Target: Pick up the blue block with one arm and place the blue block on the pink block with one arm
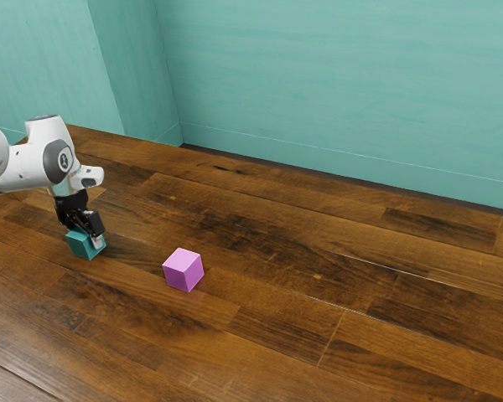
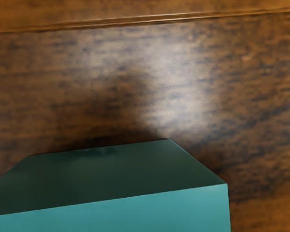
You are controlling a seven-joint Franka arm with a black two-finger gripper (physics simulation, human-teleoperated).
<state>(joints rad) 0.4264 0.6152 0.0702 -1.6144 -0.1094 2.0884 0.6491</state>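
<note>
Item under inspection: the blue block (image 1: 82,245), which renders closer to teal. It sits on the wooden floor (image 1: 318,276) at the exterior view's left, directly under the tool (image 1: 85,228). The tool is down over the block's upper part. You cannot tell from these views whether the tool is apart or clamped on the block, so treat the hold as unconfirmed. In the wrist view the block (image 2: 111,193) lies immediately beneath the hand, with its shadow on the boards beyond.

Handling, as a judgement: it looks like a small, rigid cube, probably light, with smooth flat faces that could slip under a weak pinch. It shows no fragile features. You should take it on two opposite vertical faces, centred, and low enough to keep the top edge from rolling out.

Orientation: as a cube it has no long axis. It appears to rest flat, turned so that one vertical corner faces the exterior camera.

The pink block (image 1: 183,270) stands apart from it toward the exterior view's right and is turned much the same way.
</note>
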